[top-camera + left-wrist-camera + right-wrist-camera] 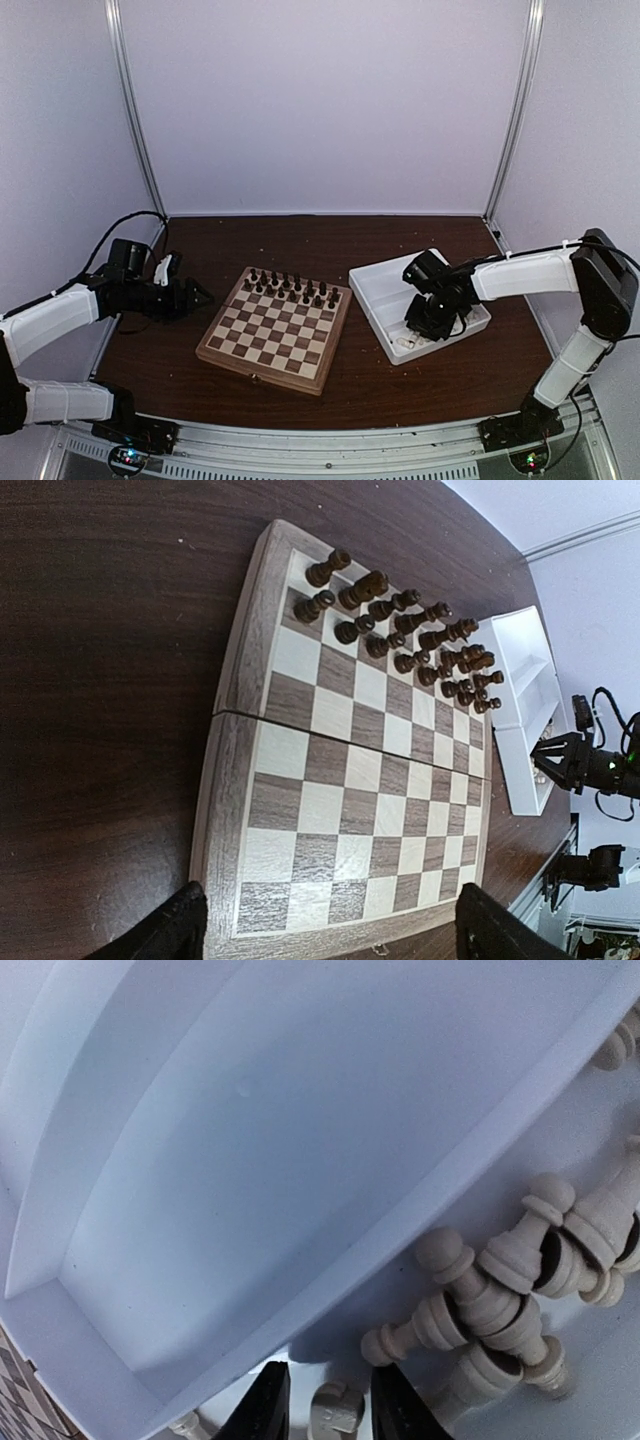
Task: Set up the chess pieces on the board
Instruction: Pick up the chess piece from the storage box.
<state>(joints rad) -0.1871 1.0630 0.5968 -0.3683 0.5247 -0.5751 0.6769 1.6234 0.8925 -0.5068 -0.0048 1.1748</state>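
Observation:
The board (275, 330) lies mid-table with dark figures (290, 287) on its two far rows; its other squares are bare. Cream chess pieces (500, 1280) lie heaped in the white tray (372, 290). My right gripper (425, 322) reaches down into that tray. In the right wrist view its jaws (327, 1385) stand narrowly apart around one cream piece (338, 1412), with slim gaps on both sides. My left gripper (205, 296) hovers open just left of the board. In its own view it (330, 920) frames the board's near edge (225, 810) with nothing between the fingers.
A raised divider (400, 1230) splits the tray, and the far compartment (260, 1140) holds nothing. The dark figures (410, 630) crowd the board's side nearest the back wall. White enclosure walls surround the brown table (300, 235).

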